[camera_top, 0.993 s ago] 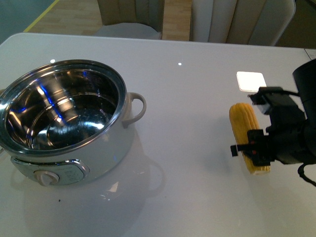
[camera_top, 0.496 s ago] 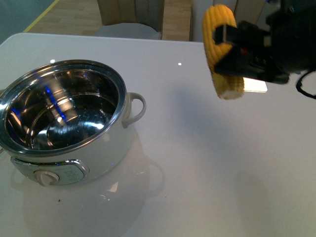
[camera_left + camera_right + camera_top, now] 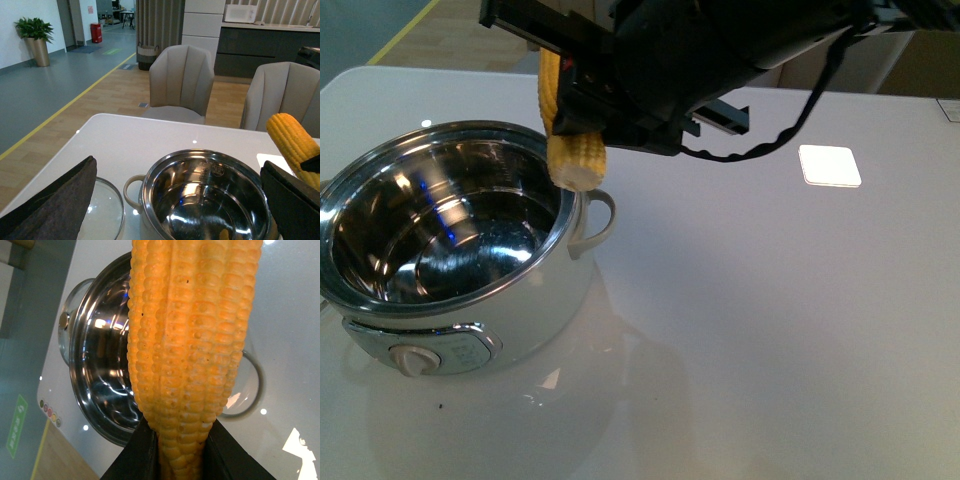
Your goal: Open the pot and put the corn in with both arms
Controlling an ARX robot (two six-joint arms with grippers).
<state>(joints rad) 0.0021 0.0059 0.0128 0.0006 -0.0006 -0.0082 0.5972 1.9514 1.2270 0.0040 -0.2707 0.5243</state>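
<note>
Corn (image 3: 576, 160), yellow-orange, pale cut end down; clamped in right pincer (image 3: 578, 100) over pot (image 3: 525, 315) rim.

Front view: corn (image 3: 574, 160) upper half hidden behind right arm (image 3: 720, 50). Pot (image 3: 542, 298) rim cut off at 9 o'clock. Dial (image 3: 417, 360) markings too small to read.

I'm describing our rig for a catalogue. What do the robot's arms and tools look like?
The right arm is bulky, with glossy black housing and a black coiled cable hanging from it. The right tool's fingers are flat and black. The left tool's fingers are broad wedges faced with dark grey, felt-like padding.
</note>
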